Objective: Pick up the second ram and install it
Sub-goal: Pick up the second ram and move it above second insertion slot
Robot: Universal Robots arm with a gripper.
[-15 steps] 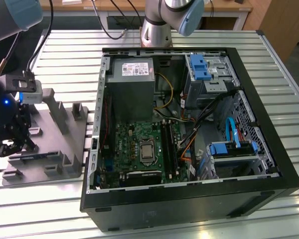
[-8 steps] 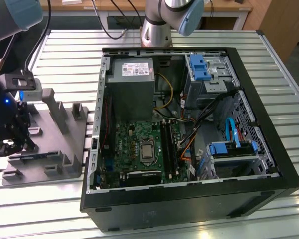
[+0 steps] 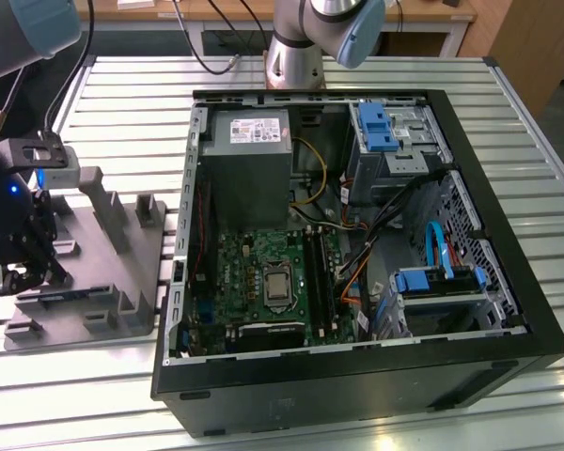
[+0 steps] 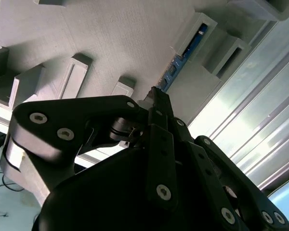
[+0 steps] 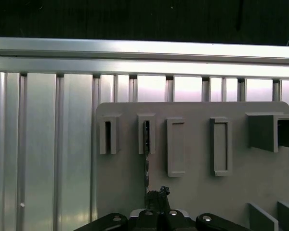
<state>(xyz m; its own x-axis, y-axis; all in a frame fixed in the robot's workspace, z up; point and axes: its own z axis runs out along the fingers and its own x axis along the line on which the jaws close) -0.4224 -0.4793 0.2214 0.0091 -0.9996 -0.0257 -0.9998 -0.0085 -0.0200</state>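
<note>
we see our pincer (image 5: 157,194) beside one end of the second ram (image 5: 147,137), which stands on edge in the grey fixture (image 5: 197,192).

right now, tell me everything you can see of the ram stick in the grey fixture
The second ram is a thin, flat, narrow board, blue-green on its face in the second wrist view, a dark sliver edge-on in the first wrist view. It stands on its long edge in a slot of the grey fixture block, on the ribbed metal table beside the computer case. The gripper is beside one end.
</note>
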